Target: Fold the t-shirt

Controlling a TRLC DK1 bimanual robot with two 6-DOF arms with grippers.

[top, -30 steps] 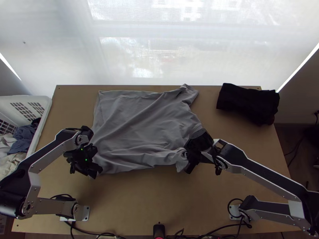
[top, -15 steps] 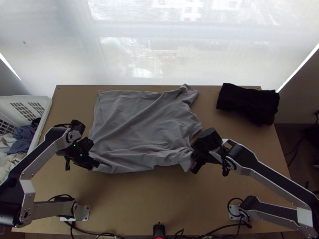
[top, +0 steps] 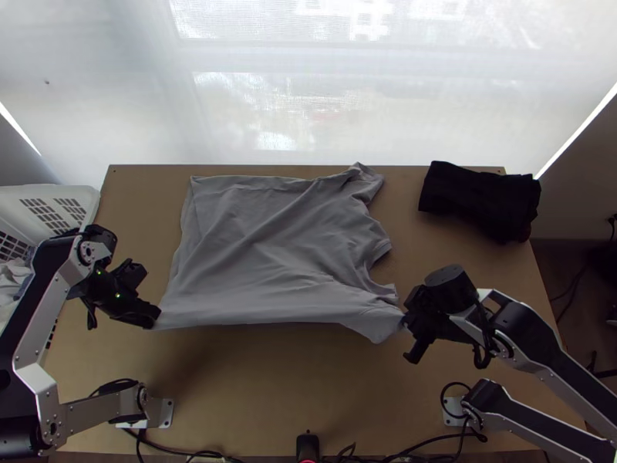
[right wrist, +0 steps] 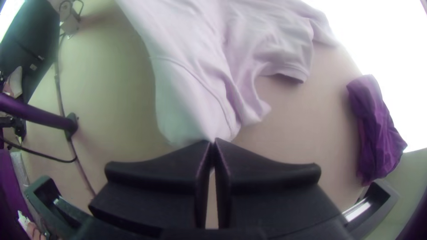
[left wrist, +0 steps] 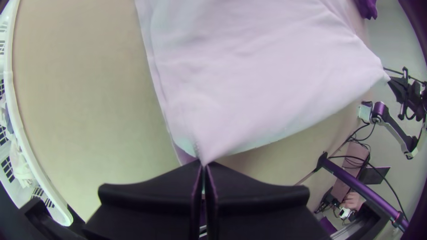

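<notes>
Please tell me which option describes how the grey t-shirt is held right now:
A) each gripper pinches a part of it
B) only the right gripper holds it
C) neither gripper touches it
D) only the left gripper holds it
A, as the left gripper and right gripper each close on the t-shirt's near edge.

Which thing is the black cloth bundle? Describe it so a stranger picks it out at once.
On the light wooden table, go to the far right corner in the top view. There lies a compact, elongated bundle of black cloth. It is smaller and much darker than the broad grey t-shirt to its left.
</notes>
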